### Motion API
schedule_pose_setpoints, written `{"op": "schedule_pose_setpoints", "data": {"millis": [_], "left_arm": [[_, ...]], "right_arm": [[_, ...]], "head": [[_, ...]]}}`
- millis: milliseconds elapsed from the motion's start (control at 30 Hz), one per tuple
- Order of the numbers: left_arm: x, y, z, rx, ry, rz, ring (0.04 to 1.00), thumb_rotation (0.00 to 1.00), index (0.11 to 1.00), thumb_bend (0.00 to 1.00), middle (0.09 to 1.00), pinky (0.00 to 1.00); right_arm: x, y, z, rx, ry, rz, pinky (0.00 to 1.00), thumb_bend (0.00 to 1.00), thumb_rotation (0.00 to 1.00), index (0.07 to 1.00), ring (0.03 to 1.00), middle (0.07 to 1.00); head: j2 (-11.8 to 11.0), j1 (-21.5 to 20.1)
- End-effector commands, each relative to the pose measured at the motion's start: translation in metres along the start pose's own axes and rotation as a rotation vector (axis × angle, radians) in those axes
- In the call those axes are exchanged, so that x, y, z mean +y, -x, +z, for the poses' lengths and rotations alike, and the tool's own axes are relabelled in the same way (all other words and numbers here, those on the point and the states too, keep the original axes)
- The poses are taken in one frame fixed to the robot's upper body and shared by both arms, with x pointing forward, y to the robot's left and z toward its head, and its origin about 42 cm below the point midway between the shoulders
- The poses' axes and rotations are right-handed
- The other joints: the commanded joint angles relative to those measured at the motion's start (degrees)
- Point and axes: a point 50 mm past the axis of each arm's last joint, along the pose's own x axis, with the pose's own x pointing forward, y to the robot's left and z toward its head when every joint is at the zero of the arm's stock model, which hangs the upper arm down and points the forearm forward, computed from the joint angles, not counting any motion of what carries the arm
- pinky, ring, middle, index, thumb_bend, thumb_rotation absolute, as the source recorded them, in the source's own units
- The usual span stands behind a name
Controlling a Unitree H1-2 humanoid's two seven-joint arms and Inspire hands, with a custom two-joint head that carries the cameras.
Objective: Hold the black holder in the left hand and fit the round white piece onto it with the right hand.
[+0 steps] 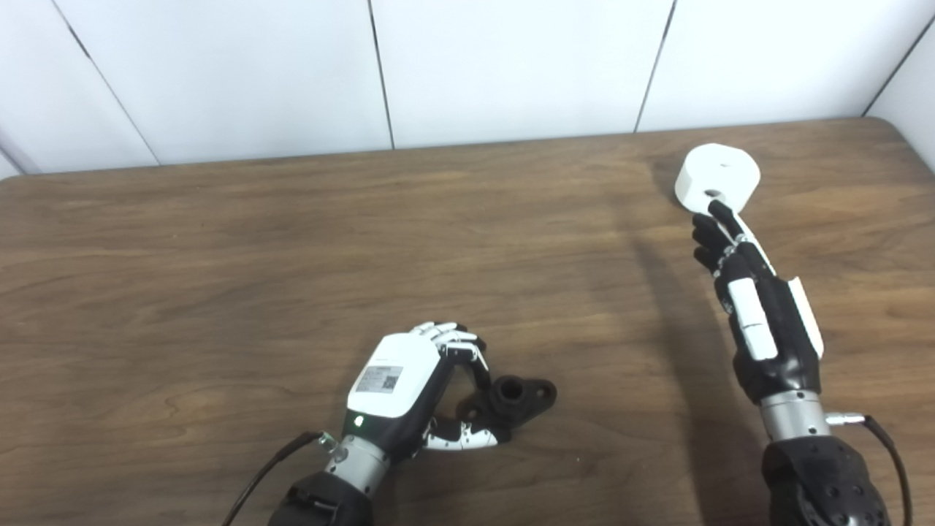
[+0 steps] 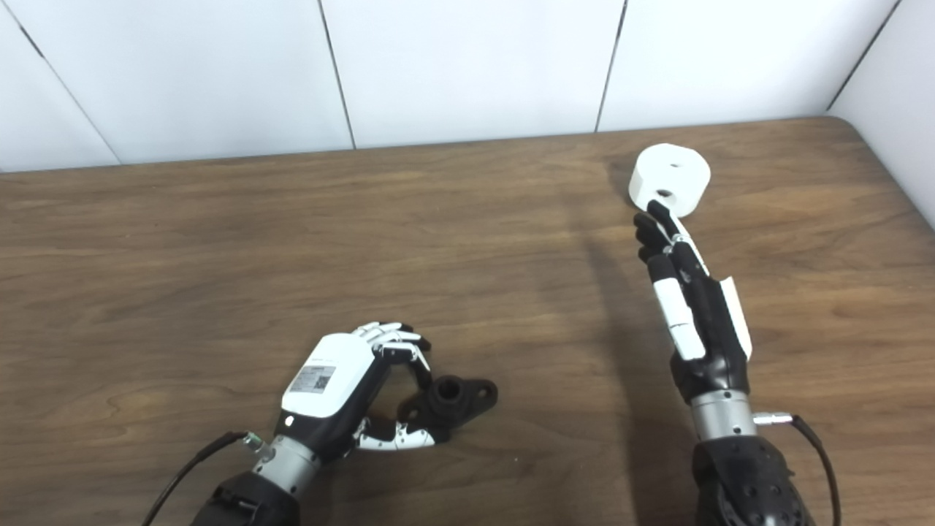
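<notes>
- Left hand (image 1: 409,380), lower centre: fingers curled around the holder (image 1: 515,398) on the surface (image 1: 219,292), apparently steadying it.
- Right hand (image 1: 756,307), upper right: fingers extended, empty, tips short of the white piece (image 1: 717,179), ready for grasping.

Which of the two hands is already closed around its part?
The left hand: its fingers pinch the black holder. The right hand only reaches toward the round white piece.

Black holder (image 1: 511,400) lies flat on the table (image 1: 219,277), near front centre, its short round collar pointing up. Round white piece (image 1: 717,183) sits far right, small holes in top and side.
</notes>
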Motion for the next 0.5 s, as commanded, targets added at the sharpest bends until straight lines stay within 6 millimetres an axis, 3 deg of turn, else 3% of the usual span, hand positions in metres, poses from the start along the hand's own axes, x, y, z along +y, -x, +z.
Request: {"op": "schedule_pose_setpoints", "data": {"millis": [0, 100, 133, 300, 467], "left_arm": [[-0.012, 0.008, -0.014, 0.084, -0.016, -0.084, 0.847, 0.05, 0.486, 0.52, 0.763, 0.85], [-0.011, 0.008, -0.015, 0.085, -0.018, -0.086, 0.847, 0.05, 0.486, 0.52, 0.765, 0.85], [-0.011, 0.008, -0.016, 0.085, -0.021, -0.085, 0.847, 0.05, 0.486, 0.52, 0.764, 0.85], [-0.009, 0.007, -0.02, 0.094, -0.026, -0.086, 0.845, 0.05, 0.486, 0.52, 0.764, 0.83], [-0.007, 0.007, -0.024, 0.092, -0.027, -0.095, 0.849, 0.05, 0.487, 0.52, 0.768, 0.84]], "right_arm": [[-0.002, 0.002, 0.015, -0.061, 0.005, -0.01, 0.92, 0.52, 0.85, 0.921, 0.939, 0.905], [-0.006, -0.003, 0.026, -0.075, 0.045, -0.018, 0.97, 0.53, 0.83, 0.918, 0.949, 0.91], [-0.008, -0.006, 0.029, -0.078, 0.057, -0.026, 0.98, 0.56, 0.81, 0.913, 0.955, 0.91], [-0.016, -0.026, 0.047, -0.093, 0.137, -0.049, 0.98, 0.6, 0.65, 0.899, 0.947, 0.899], [-0.023, -0.047, 0.063, -0.097, 0.298, -0.094, 0.99, 0.6, 0.6, 0.907, 0.959, 0.914]], "head": [[0.0, 0.0], [0.0, 0.0], [-0.2, -3.7], [-0.3, -6.1], [-1.0, -9.7]]}}
